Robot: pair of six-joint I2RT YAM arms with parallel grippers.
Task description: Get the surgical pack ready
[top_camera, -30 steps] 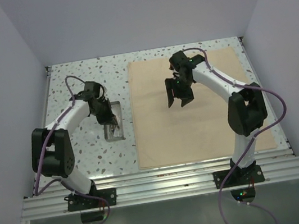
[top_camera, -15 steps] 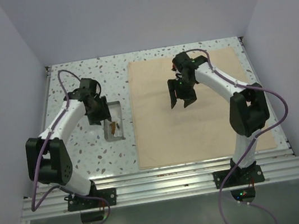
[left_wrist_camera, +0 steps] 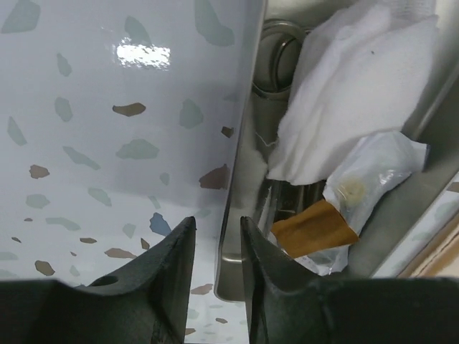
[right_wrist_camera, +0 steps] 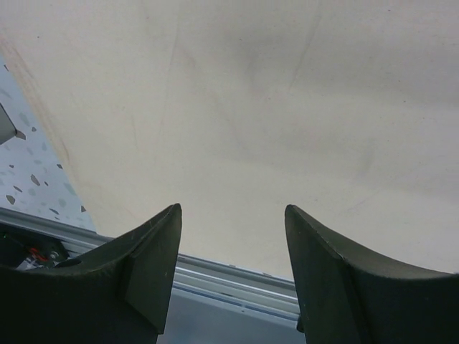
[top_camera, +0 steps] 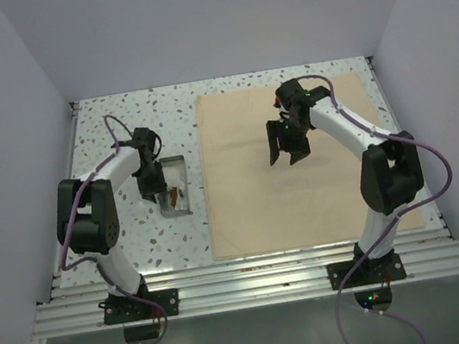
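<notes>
Cloth (top_camera: 303, 195), tan and smooth, lies flat on the right of my speckled bench (top_camera: 125, 232), its near edge along the metal rail (top_camera: 244, 266). Left of it, and apart from it, sits the grey metal tray (top_camera: 179, 210). It holds white gauze (left_wrist_camera: 358, 86) heaped over scissor rings (left_wrist_camera: 276, 54) and a crinkled clear packet (left_wrist_camera: 373, 179) with a brown patch. Anything thinner is buried. My left tool (left_wrist_camera: 217, 226) has its fingers barely parted at the tray's left rim; I cannot tell whether they pinch it. Farther out, my right tool (right_wrist_camera: 233, 236) hangs part open over bare cloth.

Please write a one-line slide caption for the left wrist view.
Left gripper straddles the grey tray wall; gauze, packet and scissors inside.
</notes>
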